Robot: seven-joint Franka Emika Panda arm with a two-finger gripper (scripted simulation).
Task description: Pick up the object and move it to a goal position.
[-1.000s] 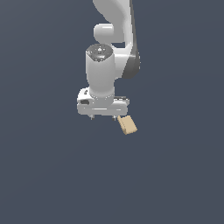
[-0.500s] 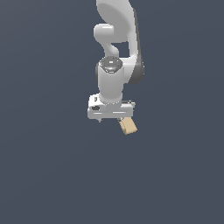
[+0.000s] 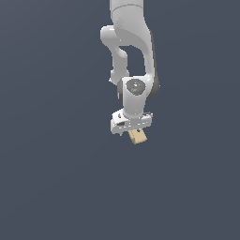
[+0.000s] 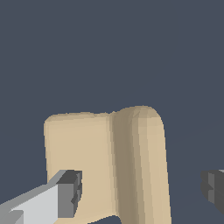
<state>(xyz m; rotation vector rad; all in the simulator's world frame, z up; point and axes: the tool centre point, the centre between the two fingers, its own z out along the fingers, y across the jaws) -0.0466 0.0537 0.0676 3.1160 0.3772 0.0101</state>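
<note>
The object (image 3: pixel 138 137) is a small tan blocky piece. In the exterior view it shows just under the white gripper (image 3: pixel 133 130), towards the exterior view's right of the hand. In the wrist view the object (image 4: pixel 105 162) fills the space between the fingers of the gripper (image 4: pixel 142 190). One grey fingertip (image 4: pixel 70 194) overlaps its edge. The other fingertip (image 4: pixel 214 186) stands apart from it, with a strip of dark ground between. The gripper is open around the object and is not closed on it.
Plain dark grey ground (image 3: pixel 56 187) surrounds the arm on all sides. The white arm (image 3: pixel 133 56) rises straight up from the gripper. No other objects, containers or edges show.
The gripper and wrist have shifted towards the exterior view's right and slightly down, coming over the object. The object has stayed in the same spot. The arm's upper links have shifted a little.
</note>
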